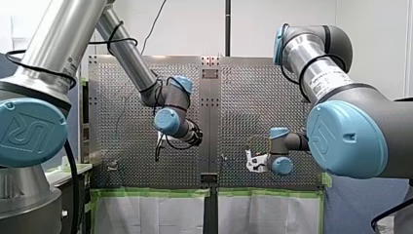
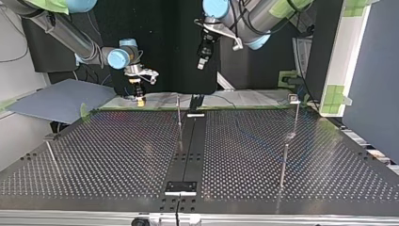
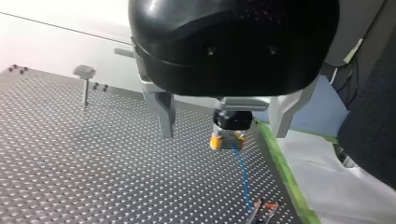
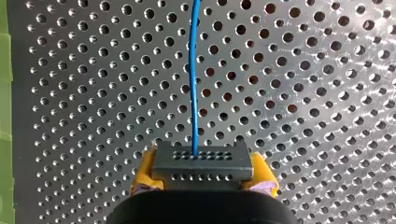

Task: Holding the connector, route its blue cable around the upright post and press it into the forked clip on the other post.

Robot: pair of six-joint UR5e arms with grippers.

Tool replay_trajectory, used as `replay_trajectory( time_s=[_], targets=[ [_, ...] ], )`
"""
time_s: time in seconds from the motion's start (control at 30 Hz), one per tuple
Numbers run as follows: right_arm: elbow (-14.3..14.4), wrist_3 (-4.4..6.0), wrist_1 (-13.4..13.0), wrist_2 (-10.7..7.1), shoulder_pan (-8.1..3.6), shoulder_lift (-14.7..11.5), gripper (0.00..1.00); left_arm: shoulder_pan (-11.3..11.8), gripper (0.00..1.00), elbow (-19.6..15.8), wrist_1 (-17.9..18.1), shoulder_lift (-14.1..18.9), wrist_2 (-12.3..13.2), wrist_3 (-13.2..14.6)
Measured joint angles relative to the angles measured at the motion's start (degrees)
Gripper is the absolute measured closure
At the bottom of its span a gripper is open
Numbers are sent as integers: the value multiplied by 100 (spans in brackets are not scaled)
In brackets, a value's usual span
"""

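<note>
**Stock on view, listed left to right across the top view**

1. Tabletop (image 2: 108, 155): perforated metal, with green tape along the far edge.
2. Short post (image 2: 51, 153): thin, standing near the tabletop's left edge.
3. Blue-grey panel (image 2: 61, 100): flat, lying beyond the far left corner.
4. My right claw (image 2: 138, 93): low over the far edge, left of centre. Its yellow pads (image 4: 145, 173) pinch the connector (image 4: 201, 163) from both sides.
5. Connector: dark grey block with two rows of small holes, held just above the tabletop at the far edge.
6. Blue cable (image 4: 193, 74): leaves the middle of the connector and runs straight away over the holes. In the left wrist view it slopes down from the connector to a small holder (image 3: 262, 212) with orange parts on the tabletop.
7. Upright post (image 2: 179, 117): thin, right of my right claw and just left of the black centre strip (image 2: 189, 141).
8. My left claw (image 2: 201, 63): hangs high above the far edge, just right of the centre strip. Its metal fingers (image 3: 166, 116) are spread wide and grip nothing. In its wrist view my right claw and the connector show beyond the gap.
9. Far right post (image 2: 295, 115): thin, with a small head. Whether the head is forked cannot be told.
10. Near right post (image 2: 284, 165): thin, standing nearer the camera than item 9.
</note>
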Motion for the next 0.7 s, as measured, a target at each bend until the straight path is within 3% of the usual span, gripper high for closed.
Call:
replay_trajectory(
  time_s=[0.33, 0.7],
  targets=[
    [0, -3, 46, 7, 19, -3, 93, 85, 0, -555, 541, 556, 35, -433],
    [0, -8, 125, 25, 62, -5, 93, 129, 0, -1149, 765, 1149, 51, -476]
  ],
)
